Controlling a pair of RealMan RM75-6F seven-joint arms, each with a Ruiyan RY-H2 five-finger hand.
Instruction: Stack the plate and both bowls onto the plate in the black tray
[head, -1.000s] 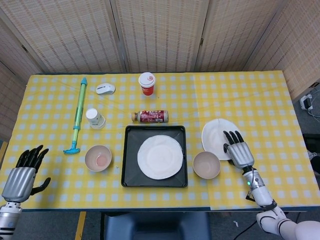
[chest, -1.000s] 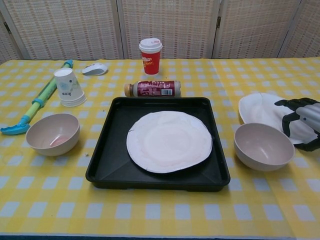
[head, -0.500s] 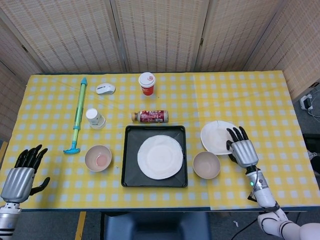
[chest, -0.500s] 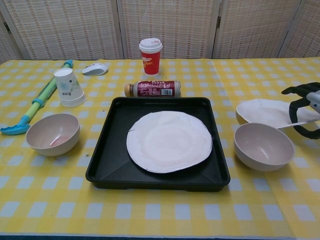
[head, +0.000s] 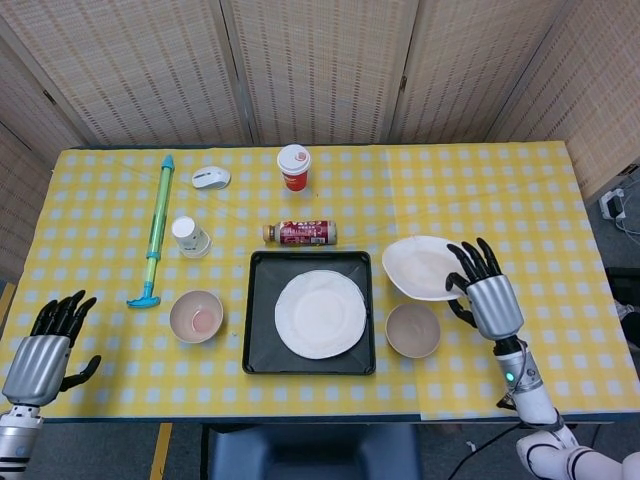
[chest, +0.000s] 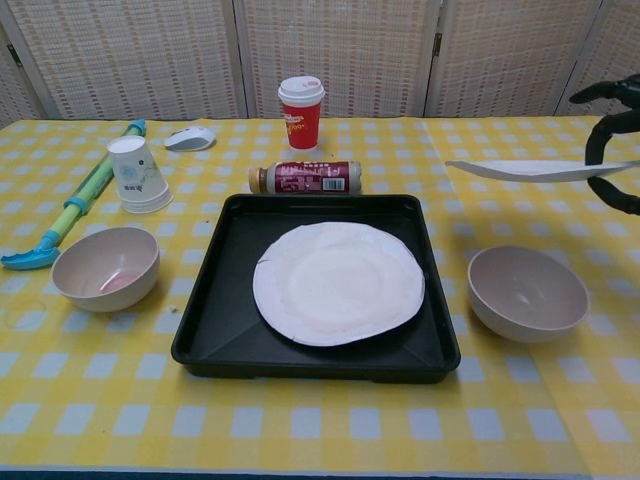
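Right hand (head: 488, 296) of mine grips the loose white plate (head: 424, 267) by its right edge, fingers over the rim and thumb under, and holds it level in the air above the desk (head: 520, 190), just right of the black tray (head: 258, 320). Left hand (head: 45, 340) hangs at the near left corner of the desk, fingers spread, with nothing in it.

By size, the yellow checked desk comes first, then the black tray at its near middle with a white plate (head: 320, 313) lying flat inside. On the desk just right of the tray, below the plate I hold, stands a beige bowl (head: 413, 330); a second beige bowl (head: 196, 316) stands left of the tray. A green and blue pump (head: 156, 228) lies along the far left. Behind the tray a bottle (head: 300, 233) lies on its side, with a red paper cup (head: 294, 166) beyond it.
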